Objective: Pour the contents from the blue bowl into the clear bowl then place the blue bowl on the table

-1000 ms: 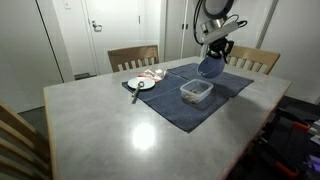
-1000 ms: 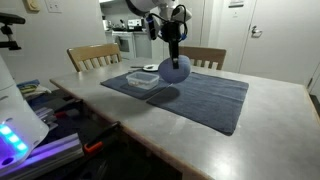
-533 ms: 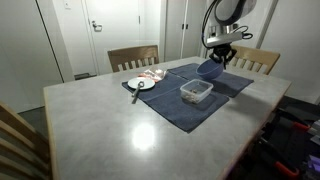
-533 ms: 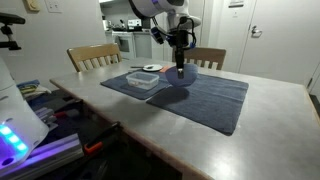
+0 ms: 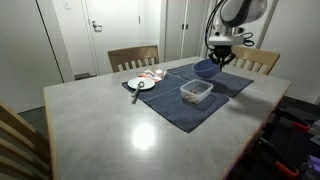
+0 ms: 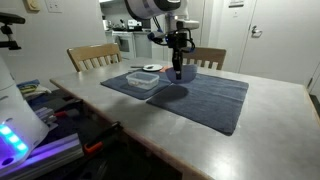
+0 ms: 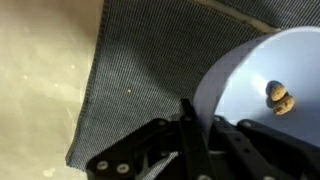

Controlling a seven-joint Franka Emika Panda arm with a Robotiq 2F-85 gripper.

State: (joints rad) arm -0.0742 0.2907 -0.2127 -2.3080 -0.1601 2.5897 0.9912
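Note:
My gripper (image 5: 220, 57) (image 6: 178, 48) is shut on the rim of the blue bowl (image 5: 205, 68) (image 6: 178, 71), which hangs just above the dark blue cloth (image 5: 185, 100) on the table (image 5: 120, 130). In the wrist view the bowl's wall (image 7: 255, 75) passes between the two black fingers (image 7: 187, 118). Two small brown pieces lie inside it. The clear bowl (image 5: 196, 91) (image 6: 143, 80) stands on the cloth, apart from the blue bowl and nearer the table's middle. It holds some brown bits.
A white plate (image 5: 141, 84) with a utensil sits at the cloth's corner, with a pale crumpled thing (image 5: 152, 73) behind it. Wooden chairs (image 5: 133, 57) (image 5: 255, 60) stand at the far side. The cloth's edge and bare table top (image 7: 40, 80) show in the wrist view.
The blue bowl has swung from steeply tilted to nearly level. The gripper has carried it a little away from the clear bowl, still shut on the rim.

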